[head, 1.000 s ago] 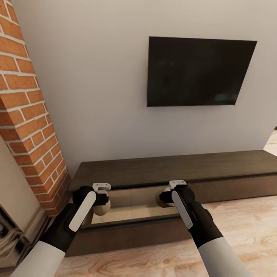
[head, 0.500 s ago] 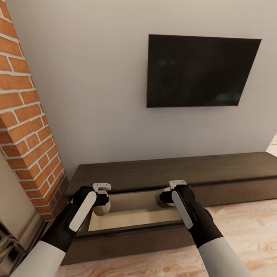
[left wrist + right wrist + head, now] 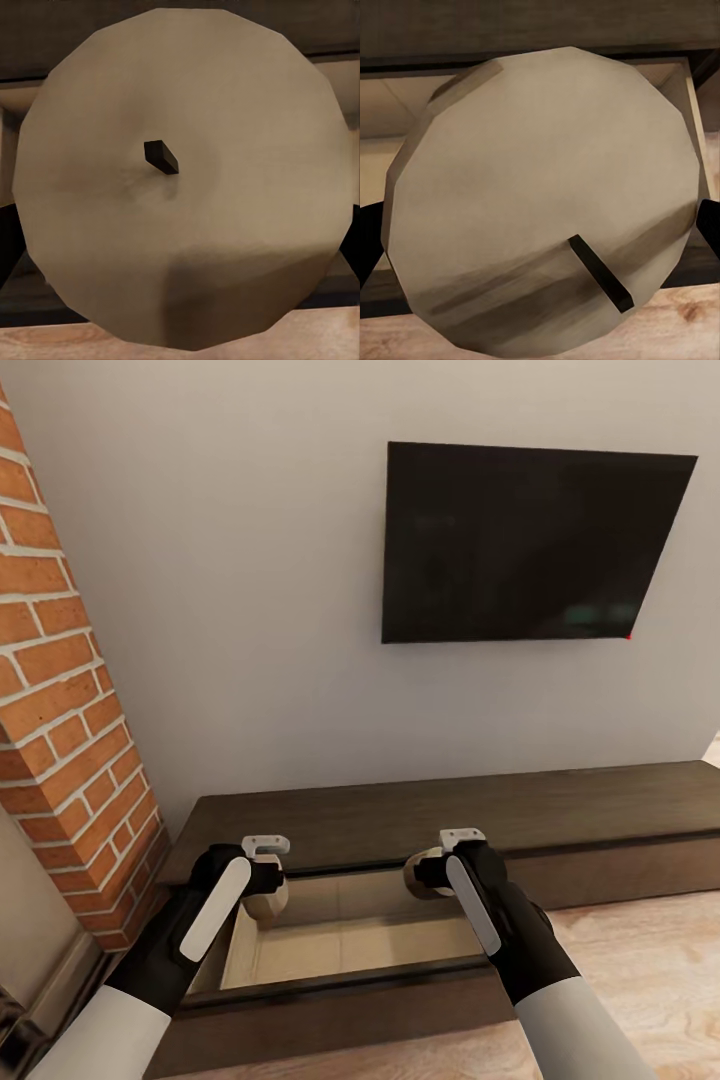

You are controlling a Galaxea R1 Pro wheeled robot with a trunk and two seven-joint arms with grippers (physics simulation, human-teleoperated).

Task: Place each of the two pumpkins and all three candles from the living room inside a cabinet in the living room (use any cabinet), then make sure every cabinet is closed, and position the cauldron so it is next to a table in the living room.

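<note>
Clamped in the left claw: left candle, a pale beige cylinder, hanging just beneath the white fingertips. In the left wrist view, broad round top of that candle right in front of the claw, short dark wick near its middle, dark finger edges hugging both sides.

Clamped likewise in the right claw: right candle, same beige, pressed against the claw's inner side, toward the other arm. In the right wrist view, tilted round face of it with a dark wick, black finger edges at either flank.

Directly below and between both claws: open drawer of the cabinet, pale wood inside, dark front panel nearer than the claws. Beyond the right candle, in the right wrist view, pale drawer floor and dark cabinet top.

Beyond both claws: long dark brown cabinet top running off past the right claw, against a grey wall. High above the right claw: black television on that wall. Outboard of the left claw: red brick column. Outboard of the right claw and nearer: light wood floor.
</note>
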